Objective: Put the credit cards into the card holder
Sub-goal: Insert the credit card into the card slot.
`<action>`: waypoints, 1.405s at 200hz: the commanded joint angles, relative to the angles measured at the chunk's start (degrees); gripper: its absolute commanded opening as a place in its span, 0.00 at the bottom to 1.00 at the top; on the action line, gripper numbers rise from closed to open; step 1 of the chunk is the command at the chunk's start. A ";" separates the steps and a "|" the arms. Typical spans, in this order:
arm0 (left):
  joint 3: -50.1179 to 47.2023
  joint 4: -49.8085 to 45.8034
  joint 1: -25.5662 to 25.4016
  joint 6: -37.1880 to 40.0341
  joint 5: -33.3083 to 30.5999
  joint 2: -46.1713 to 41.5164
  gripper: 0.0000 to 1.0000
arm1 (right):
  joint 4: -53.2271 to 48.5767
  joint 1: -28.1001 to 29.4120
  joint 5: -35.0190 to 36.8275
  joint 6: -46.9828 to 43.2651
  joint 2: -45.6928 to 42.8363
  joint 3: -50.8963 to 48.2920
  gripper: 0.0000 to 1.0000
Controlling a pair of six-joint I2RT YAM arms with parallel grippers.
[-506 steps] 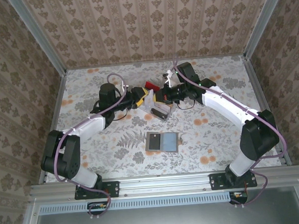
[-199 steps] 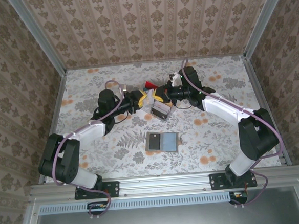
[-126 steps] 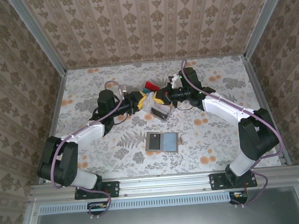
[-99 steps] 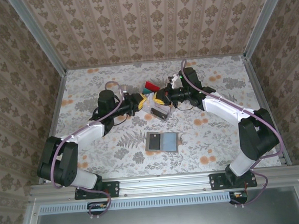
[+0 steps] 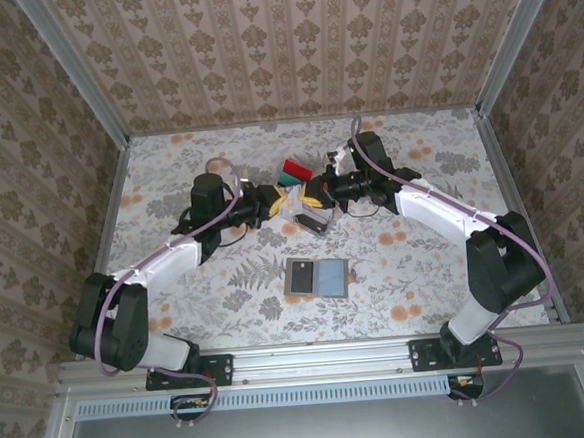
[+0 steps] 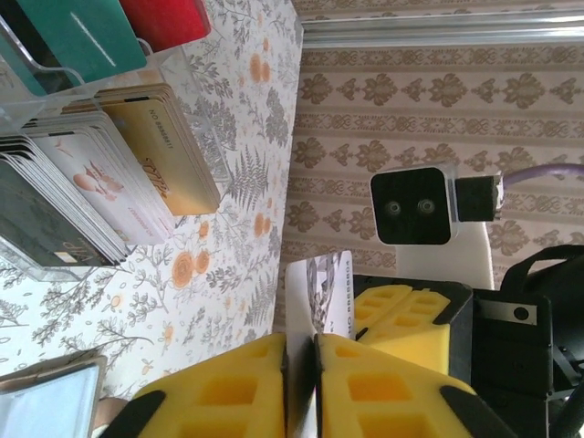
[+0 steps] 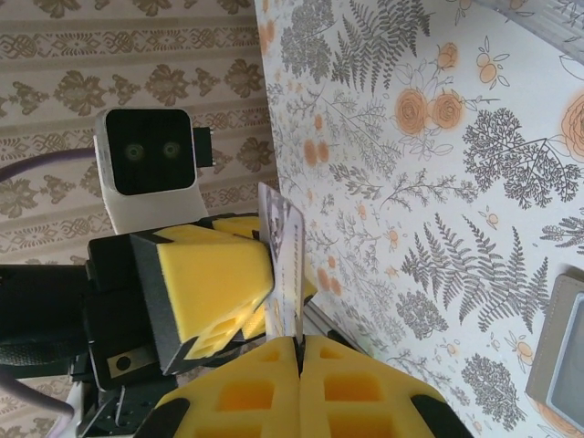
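Note:
A white patterned credit card (image 6: 319, 292) (image 7: 281, 255) hangs edge-on above the table between the two arms. My left gripper (image 6: 301, 342) (image 5: 273, 197) is shut on one end of it and my right gripper (image 7: 299, 345) (image 5: 312, 190) is shut on the other, their yellow pads nearly touching. Below them several more credit cards stand in a clear rack (image 5: 307, 216): teal (image 6: 78, 27), red (image 6: 164, 18) (image 5: 294, 167), tan (image 6: 160, 160), white and dark ones. The card holder (image 5: 316, 276) lies unfolded and flat nearer the arm bases, a light blue card on its right panel.
Corners of the card holder also show at the frame edges (image 6: 46, 401) (image 7: 557, 356). The floral tablecloth (image 5: 426, 270) is bare to the left and right of the card holder. Patterned walls and metal rails (image 5: 102, 232) close in the table.
Both grippers have stayed close together over the rack. The left jaws have narrowed onto the white card that the right gripper kept hold of. The card holder has not moved.

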 commanded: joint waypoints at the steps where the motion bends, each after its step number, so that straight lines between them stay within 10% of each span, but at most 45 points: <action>1: 2.26 -6.93 0.28 5.51 0.21 -1.63 0.20 | -1.86 -0.28 -2.27 -2.40 0.55 2.87 0.00; 70: 1.59 -6.85 0.29 6.01 -0.11 -2.03 0.00 | -3.59 -0.27 -2.26 -3.85 0.35 3.07 0.00; 131: -0.72 -16.44 -1.31 14.41 -5.35 -5.92 0.00 | -16.98 0.97 12.16 -14.03 -6.20 -0.56 0.24; 213: -13.00 -16.83 -14.86 18.83 -21.28 -9.21 0.00 | -16.32 13.88 32.35 -14.08 -9.34 -16.80 0.19; 281: -18.01 -14.80 -17.72 18.66 -27.25 -15.80 0.00 | -18.50 14.84 34.86 -15.63 -5.46 -17.03 0.16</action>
